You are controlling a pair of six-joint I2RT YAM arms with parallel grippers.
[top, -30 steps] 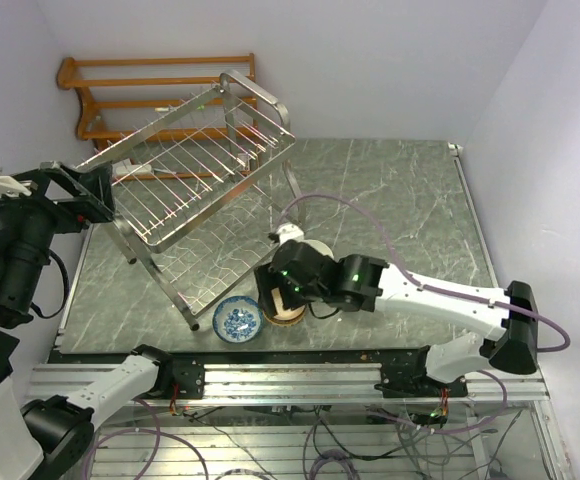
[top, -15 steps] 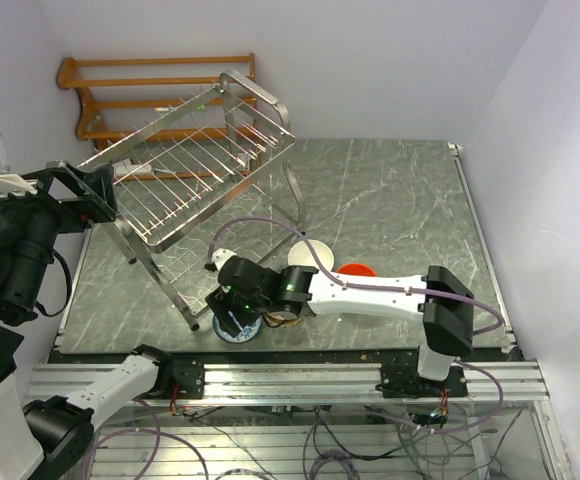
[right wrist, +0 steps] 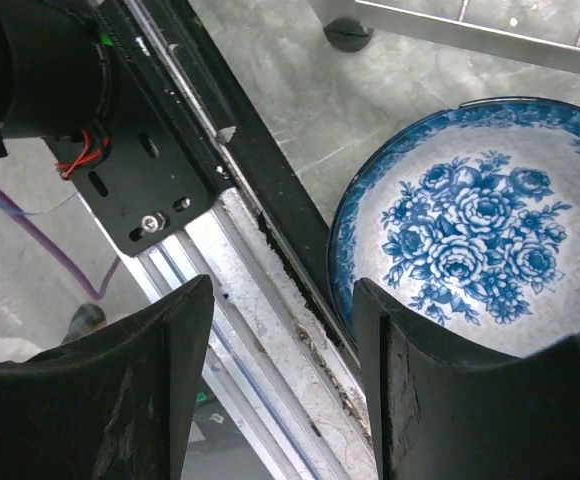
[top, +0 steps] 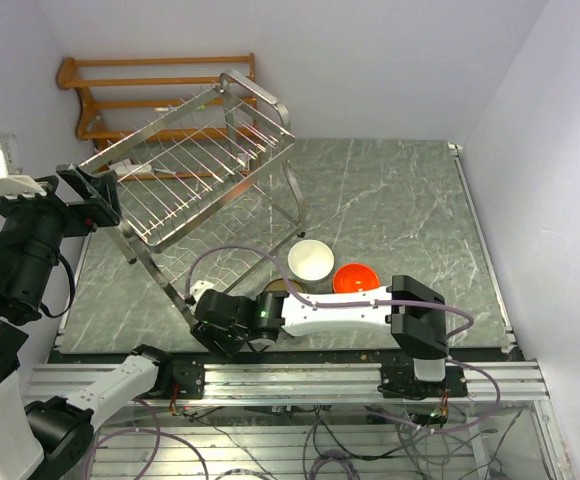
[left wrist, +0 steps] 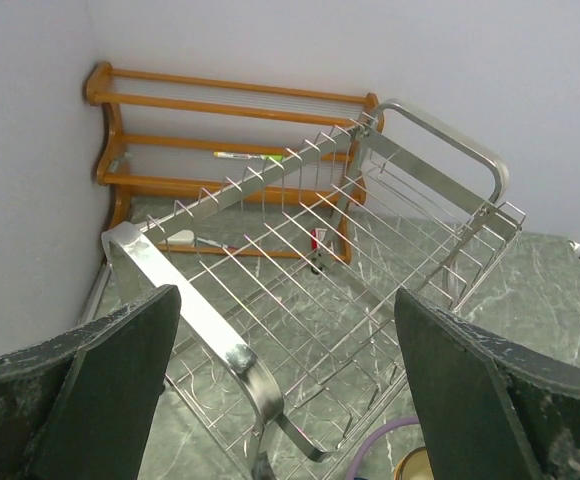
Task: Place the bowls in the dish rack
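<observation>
The silver wire dish rack (top: 195,185) stands tilted at the back left and fills the left wrist view (left wrist: 320,250). The white bowl (top: 311,261) and the orange-red bowl (top: 355,279) sit in front of it. The tan-brown bowl (top: 274,288) is partly hidden by my right arm; its edge shows in the left wrist view (left wrist: 416,468). My right gripper (top: 225,328) is open at the table's near edge and hides the blue-and-white bowl from above. In the right wrist view (right wrist: 285,400) its jaws straddle the near rim of that bowl (right wrist: 470,230). My left gripper (top: 98,195) hangs open and empty above the rack's left end (left wrist: 285,400).
A brown wooden slatted rack (top: 160,90) stands against the back wall behind the silver one. The aluminium rail and a black bracket (right wrist: 150,170) lie right beside the blue-and-white bowl at the table's near edge. A purple cable (top: 240,255) loops over the rack's lower tier.
My right arm has swung left from over the tan-brown bowl to the blue-and-white bowl, uncovering the white and orange-red bowls. The left arm has hardly moved.
</observation>
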